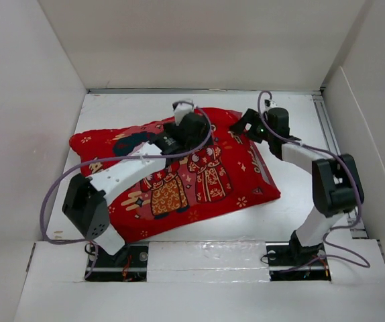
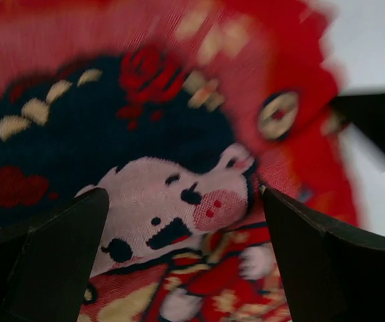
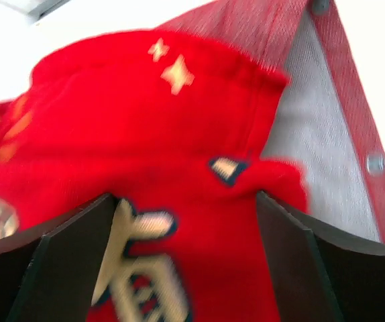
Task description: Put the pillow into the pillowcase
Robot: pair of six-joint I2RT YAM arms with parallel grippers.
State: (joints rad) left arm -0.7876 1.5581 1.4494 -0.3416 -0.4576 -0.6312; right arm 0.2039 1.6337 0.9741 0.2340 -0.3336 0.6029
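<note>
- While both arms reach over the pillowcase [image 1: 219, 184], the left gripper [image 2: 184, 198] stands wide and empty above the printed cartoon face.
- Right gripper [image 3: 186, 198]: jaws wide, straddling a red fold beside the snap-lined mouth; no grip evident.
- Pillowcase: plump, print up, mid-table [image 1: 293, 201]. Left gripper is at its 12 o'clock edge, right gripper at its 2 o'clock corner.
- Pale cloth [image 3: 313, 134] shows at the mouth; cannot tell whether it is the pillow.
</note>
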